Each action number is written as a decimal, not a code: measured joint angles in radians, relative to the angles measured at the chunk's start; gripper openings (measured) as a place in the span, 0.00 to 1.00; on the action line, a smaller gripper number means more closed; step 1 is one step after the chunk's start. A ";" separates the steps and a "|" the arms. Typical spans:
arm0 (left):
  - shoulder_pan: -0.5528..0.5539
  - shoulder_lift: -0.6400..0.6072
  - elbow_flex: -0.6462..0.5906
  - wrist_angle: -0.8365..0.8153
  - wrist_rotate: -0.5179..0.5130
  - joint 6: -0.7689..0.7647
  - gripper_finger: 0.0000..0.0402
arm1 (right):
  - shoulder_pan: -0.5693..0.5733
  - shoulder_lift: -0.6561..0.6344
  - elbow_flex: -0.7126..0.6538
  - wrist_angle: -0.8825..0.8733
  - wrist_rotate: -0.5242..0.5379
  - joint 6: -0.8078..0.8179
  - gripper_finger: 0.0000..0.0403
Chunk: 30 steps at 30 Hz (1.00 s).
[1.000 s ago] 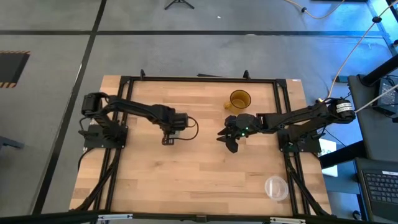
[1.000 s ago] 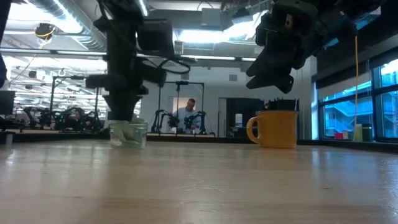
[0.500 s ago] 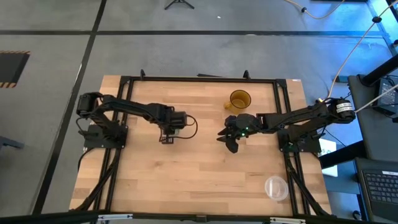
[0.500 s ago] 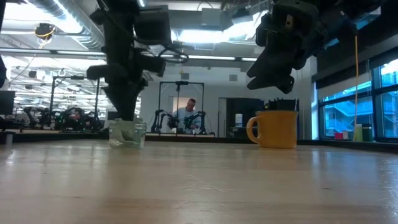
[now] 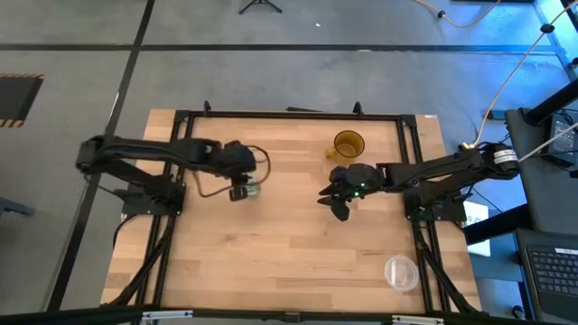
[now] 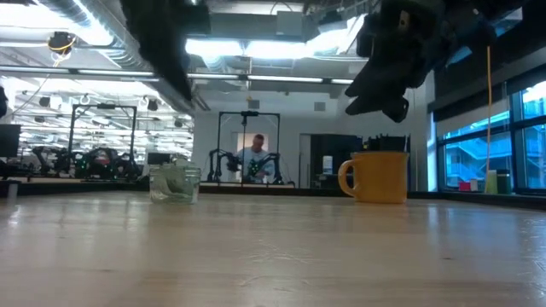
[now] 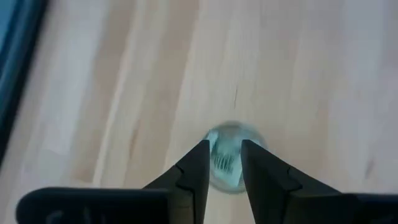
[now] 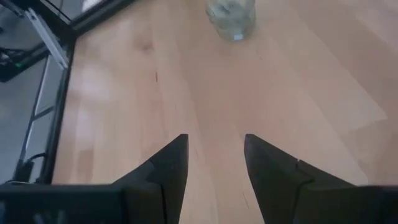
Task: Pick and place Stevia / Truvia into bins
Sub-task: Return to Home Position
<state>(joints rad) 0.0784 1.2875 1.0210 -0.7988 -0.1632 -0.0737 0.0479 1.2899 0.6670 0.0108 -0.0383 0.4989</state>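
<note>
The small clear glass cup (image 5: 254,189) stands on its base left of the table's middle. White-and-green Stevia packets (image 7: 222,163) lie inside it, and they also show through the cup's wall (image 6: 174,182) in the low view. My left gripper (image 7: 224,148) hangs open and empty, high above the cup, which shows in the narrow gap between its fingers. My right gripper (image 8: 214,140) is open and empty. It hovers in the air right of the table's middle (image 5: 339,203), near the amber mug. No packet shows loose on the table.
An amber mug (image 5: 348,144) stands near the far edge, just beyond my right gripper. A wider clear plastic container (image 5: 401,271) sits at the near right corner. Bare wood lies between the cup and the mug (image 6: 375,176). A person stands in the room far behind the table.
My left gripper has risen from just over the glass cup. The cup has stayed where it was, with the packets inside.
</note>
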 joint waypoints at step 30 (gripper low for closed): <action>0.001 -0.965 -0.530 0.512 -0.003 -0.139 0.11 | -0.062 -0.818 -0.356 0.076 0.010 -0.038 0.40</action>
<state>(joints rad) 0.0795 0.3221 0.4909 -0.2872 -0.1658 -0.2123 -0.0137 0.4715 0.3105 0.0864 -0.0278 0.4609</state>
